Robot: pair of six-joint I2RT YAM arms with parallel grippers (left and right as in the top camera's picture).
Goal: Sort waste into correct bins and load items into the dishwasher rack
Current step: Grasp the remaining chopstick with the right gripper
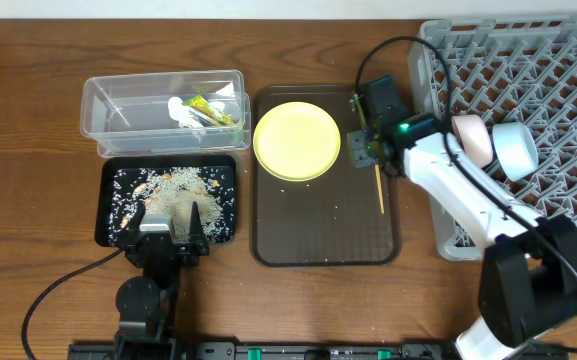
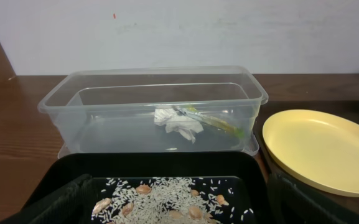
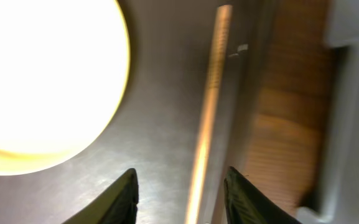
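Observation:
The clear tub holds the green-yellow wrapper and white paper scrap; both also show in the left wrist view. Rice crumbs lie in the black tray. My left gripper is open and empty at that tray's near edge. The yellow plate and one chopstick lie on the brown serving tray. My right gripper is open, low over the chopstick, which runs between its fingers. The cup is out of view.
The brown serving tray sits mid-table. The grey dishwasher rack stands at the right and holds a white-pink bowl and a light blue bowl. The rack's wall is close to my right gripper.

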